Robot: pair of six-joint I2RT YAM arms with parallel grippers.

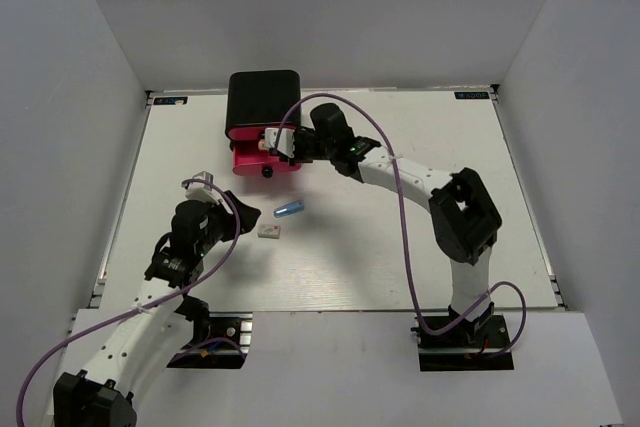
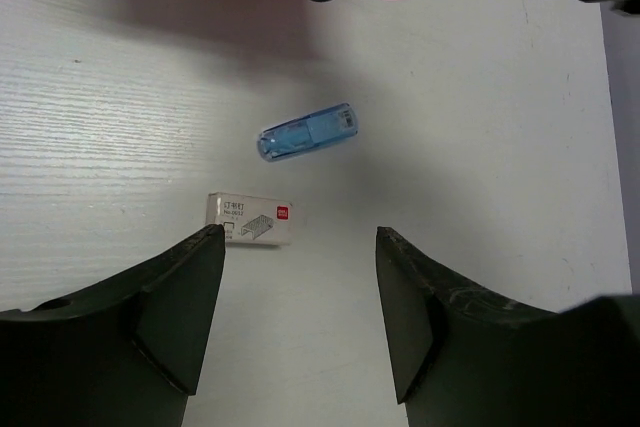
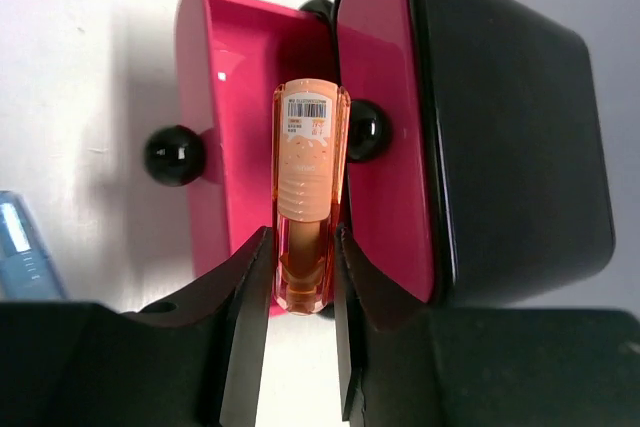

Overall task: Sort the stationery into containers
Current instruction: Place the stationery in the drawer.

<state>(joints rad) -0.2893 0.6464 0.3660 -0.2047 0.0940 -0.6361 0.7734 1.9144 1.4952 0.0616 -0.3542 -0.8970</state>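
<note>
Right gripper [image 3: 300, 247] clamps orange pen [image 3: 312, 162] at open drawer [image 3: 220, 97]; drop step, likely needs release inside. Left gripper [image 2: 297, 247] spread wide, empty

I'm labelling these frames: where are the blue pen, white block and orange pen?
blue pen [image 2: 306, 133], left wrist view, middle of barrel.
white block [image 2: 250, 219], left wrist view, printed top face.
orange pen [image 3: 308, 187], right wrist view, pale upper half.

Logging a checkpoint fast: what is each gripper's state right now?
Left gripper: open, holding nothing.
Right gripper: shut on the orange pen, at the open pink-red drawer.
</note>
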